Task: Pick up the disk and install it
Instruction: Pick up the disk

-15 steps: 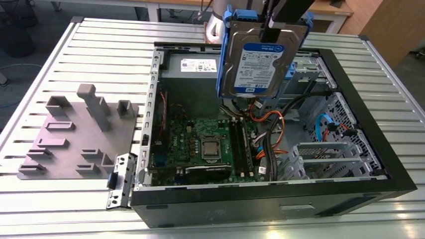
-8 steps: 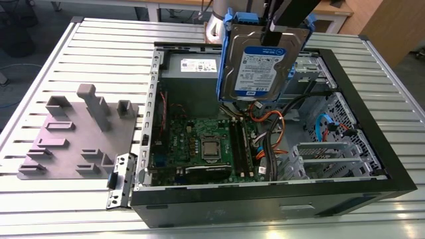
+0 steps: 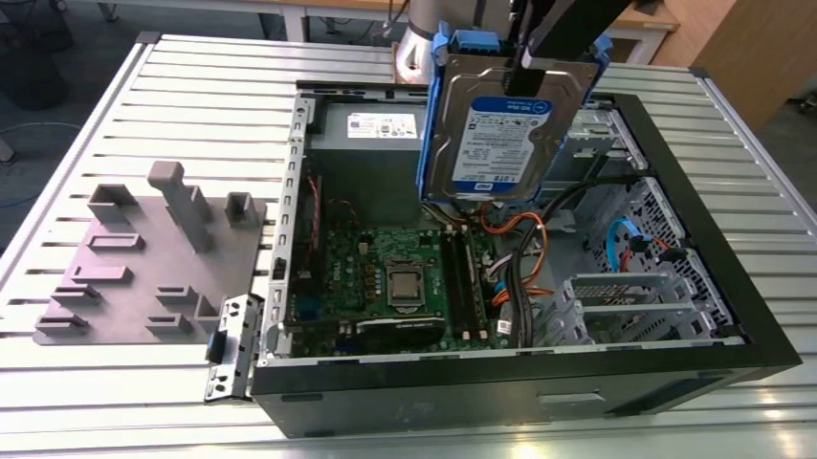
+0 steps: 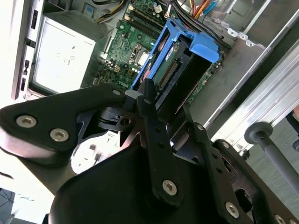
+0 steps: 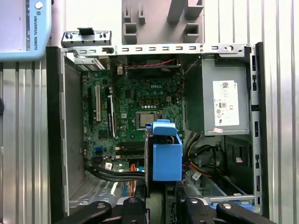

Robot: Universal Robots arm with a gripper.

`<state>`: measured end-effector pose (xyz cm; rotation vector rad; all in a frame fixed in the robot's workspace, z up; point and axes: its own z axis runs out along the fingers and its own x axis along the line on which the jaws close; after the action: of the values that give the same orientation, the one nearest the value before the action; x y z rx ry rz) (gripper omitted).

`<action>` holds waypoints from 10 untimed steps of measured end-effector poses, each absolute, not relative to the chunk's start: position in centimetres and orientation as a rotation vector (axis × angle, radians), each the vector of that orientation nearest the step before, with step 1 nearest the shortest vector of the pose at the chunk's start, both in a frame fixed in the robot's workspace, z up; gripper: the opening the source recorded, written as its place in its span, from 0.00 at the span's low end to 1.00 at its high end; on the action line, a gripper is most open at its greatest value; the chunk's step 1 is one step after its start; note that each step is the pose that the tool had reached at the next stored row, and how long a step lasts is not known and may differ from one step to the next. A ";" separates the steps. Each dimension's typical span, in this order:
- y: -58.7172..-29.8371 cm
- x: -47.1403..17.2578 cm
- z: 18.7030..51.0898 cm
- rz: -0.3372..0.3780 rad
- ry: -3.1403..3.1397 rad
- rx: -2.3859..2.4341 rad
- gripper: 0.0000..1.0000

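- An open black computer case [image 3: 511,387] lay on its side on a slatted metal table [image 3: 191,86], its interior facing up.
- The case held a green motherboard [image 3: 383,253] with a processor socket [image 3: 406,285] and a grey power-supply box [image 3: 370,163] with a white sticker. It also held orange and blue cables [image 3: 526,244] and, toward the exterior view's right, a perforated metal drive cage [image 3: 638,296].
- The disk [image 3: 504,134], silver-grey in a blue carrier frame, hung upright over the case, above the area between the power-supply box and the drive cage.
- The gripper [image 3: 534,76] was clamped on the disk's upper edge and carried it.
- The exterior view took in the disk's white-and-blue label face. It also showed a grey fixture plate [image 3: 141,258] with raised blocks lying on the table beside the case, on the exterior view's left.
- The second wrist view looked past the black fingers [image 4: 152,116] along the disk [image 4: 180,70]. It showed the disk's circuit-board side and the blue frame, with the power-supply box [image 4: 60,56] beyond.
- The first wrist view looked straight down into the case with the gripper [image 5: 161,205] at the frame's edge. It showed the disk [image 5: 167,154] end-on as a blue block over the motherboard [image 5: 140,107].
- That view also caught a pale blue corner of the robot's teach pendant outside the case.
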<state>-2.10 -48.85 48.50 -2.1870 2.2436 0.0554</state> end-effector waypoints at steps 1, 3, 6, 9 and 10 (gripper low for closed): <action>-49.0 -2.1 48.5 0.055 2.244 -2.187 0.35; -49.2 -2.1 48.5 0.055 2.244 -2.187 0.35; -49.5 -2.1 48.5 0.055 2.244 -2.187 0.35; -49.8 -2.1 48.5 0.055 2.244 -2.187 0.35; -49.9 -2.1 48.5 0.055 2.244 -2.187 0.35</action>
<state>-2.10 -49.92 48.50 -2.1874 2.2439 0.0546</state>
